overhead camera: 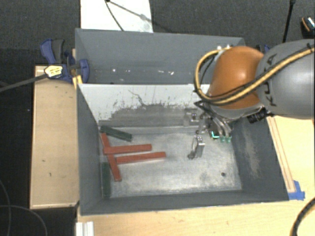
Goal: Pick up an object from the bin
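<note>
Hanging over bare floor right of the middle of the bin [224, 178], the fingers [196, 149] may be open or closed; I cannot tell. The red sticks [140, 156] lie lower left, so grabbing here could catch nothing.

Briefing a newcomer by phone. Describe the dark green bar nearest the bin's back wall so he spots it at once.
In the grey metal bin, go to the left side, where a few flat bars lie clustered. The dark green bar slants at the cluster's far end. Its neighbours are red-brown bars, and the other green bar hugs the left wall near the front.
</note>
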Robot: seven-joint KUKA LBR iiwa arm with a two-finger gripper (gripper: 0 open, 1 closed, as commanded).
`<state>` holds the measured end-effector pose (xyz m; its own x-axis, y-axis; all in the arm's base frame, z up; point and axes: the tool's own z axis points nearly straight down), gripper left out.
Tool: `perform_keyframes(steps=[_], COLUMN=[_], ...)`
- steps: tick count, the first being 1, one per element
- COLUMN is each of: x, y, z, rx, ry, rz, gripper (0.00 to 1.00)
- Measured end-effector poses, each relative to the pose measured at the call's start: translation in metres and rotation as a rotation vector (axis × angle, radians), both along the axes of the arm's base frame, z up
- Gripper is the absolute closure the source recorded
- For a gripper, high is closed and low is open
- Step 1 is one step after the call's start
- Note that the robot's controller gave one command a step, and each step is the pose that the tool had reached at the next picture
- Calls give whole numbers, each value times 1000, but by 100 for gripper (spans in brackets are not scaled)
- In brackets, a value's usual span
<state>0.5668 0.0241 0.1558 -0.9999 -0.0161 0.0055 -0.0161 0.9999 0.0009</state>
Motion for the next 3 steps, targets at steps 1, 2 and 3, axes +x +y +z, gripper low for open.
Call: perform_keyframes(steps=[1, 2, 3], x=[19, 21, 19], y=[93, 89, 93], z=[-88, -85, 88], rx=[3, 1, 1], ry=[-1, -6, -17], rz=[157, 150, 168], gripper=[0, 100, 100])
